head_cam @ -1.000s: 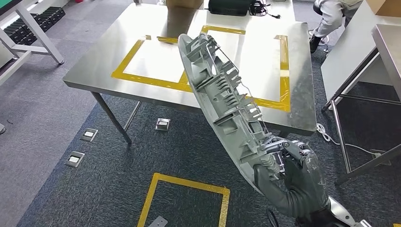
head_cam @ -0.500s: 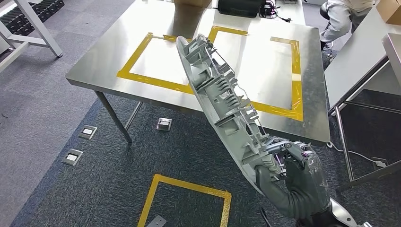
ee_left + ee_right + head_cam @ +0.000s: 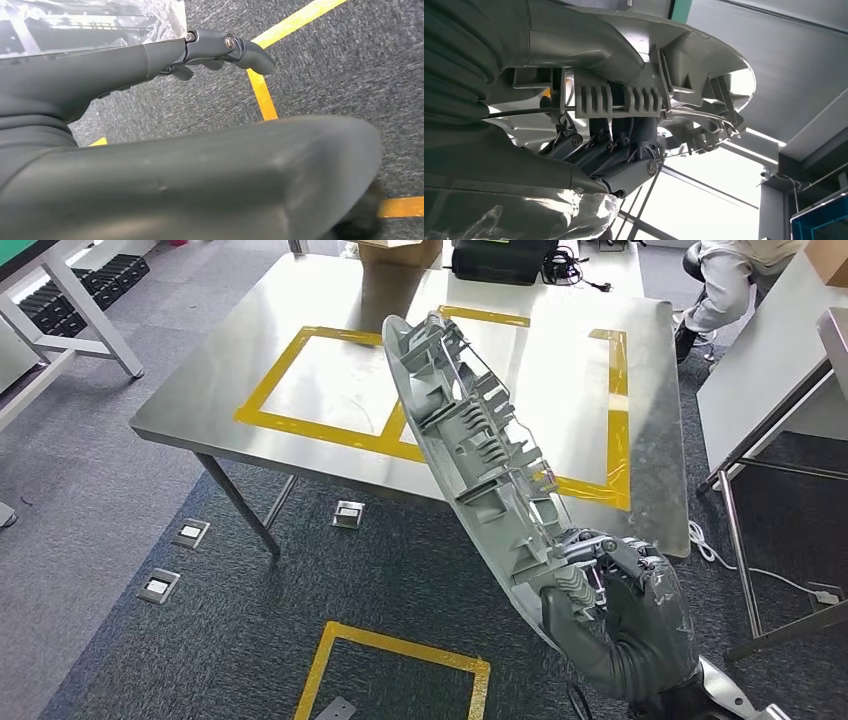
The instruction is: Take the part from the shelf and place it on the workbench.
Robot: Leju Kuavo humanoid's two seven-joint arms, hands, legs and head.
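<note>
In front of the workbench (image 3: 200,390), a brushed steel table marked with yellow tape rectangles, the right hand (image 3: 610,615) clenches the lower end of the part (image 3: 480,460), a long, curved grey plastic panel with ribbed inner face, held tilted above the dark carpet. The left hand (image 3: 150,165), smooth dark grey, hangs over carpet with fingers (image 3: 235,47) bent, grasping nothing.

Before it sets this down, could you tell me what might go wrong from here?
The right hand grips the long grey ribbed plastic part only at its lower end, so it may pivot or slip in the grasp. Its raised upper end leans over the steel workbench with yellow tape rectangles; lowering it could strike the near edge or land across the tape.
</note>
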